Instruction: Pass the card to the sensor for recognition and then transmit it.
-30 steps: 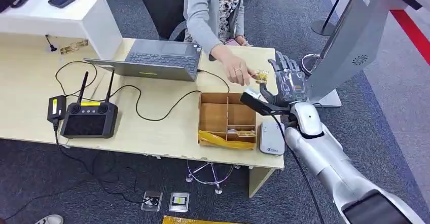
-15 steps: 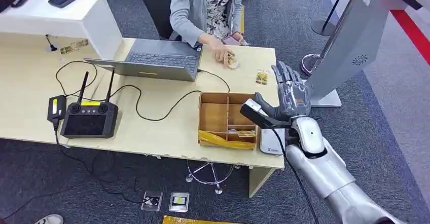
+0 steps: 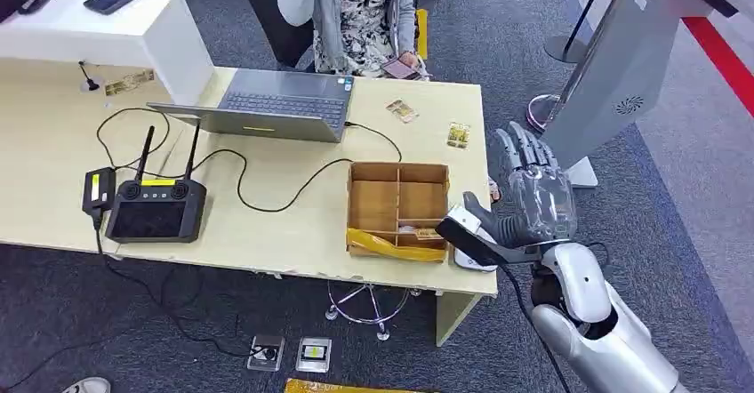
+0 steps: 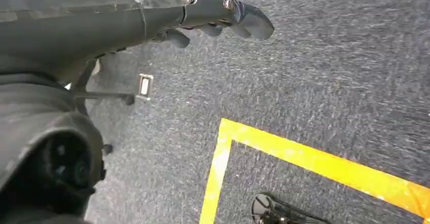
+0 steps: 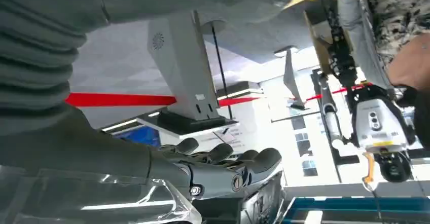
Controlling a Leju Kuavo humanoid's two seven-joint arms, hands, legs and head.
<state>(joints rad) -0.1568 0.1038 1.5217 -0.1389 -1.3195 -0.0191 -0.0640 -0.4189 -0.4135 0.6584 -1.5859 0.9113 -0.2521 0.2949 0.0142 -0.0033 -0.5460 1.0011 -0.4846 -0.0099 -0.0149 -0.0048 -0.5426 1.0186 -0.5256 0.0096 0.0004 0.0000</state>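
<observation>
Lying flat on the table point(image 3: 267, 233) are two cards point(image 3: 402, 110), while the right hand point(image 3: 532, 196) hovers empty, fingers spread, beside one wooden box point(image 3: 397, 211).

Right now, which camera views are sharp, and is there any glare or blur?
Head view: evenly lit and sharp, cards legible on the desk. Right wrist view: bright background washes out behind the right hand. Left wrist view: carpet slightly soft, the left hand dark.

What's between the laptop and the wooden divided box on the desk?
In the head view, a black cable loops across the bare desk between the laptop and the wooden box; nothing else.
</observation>
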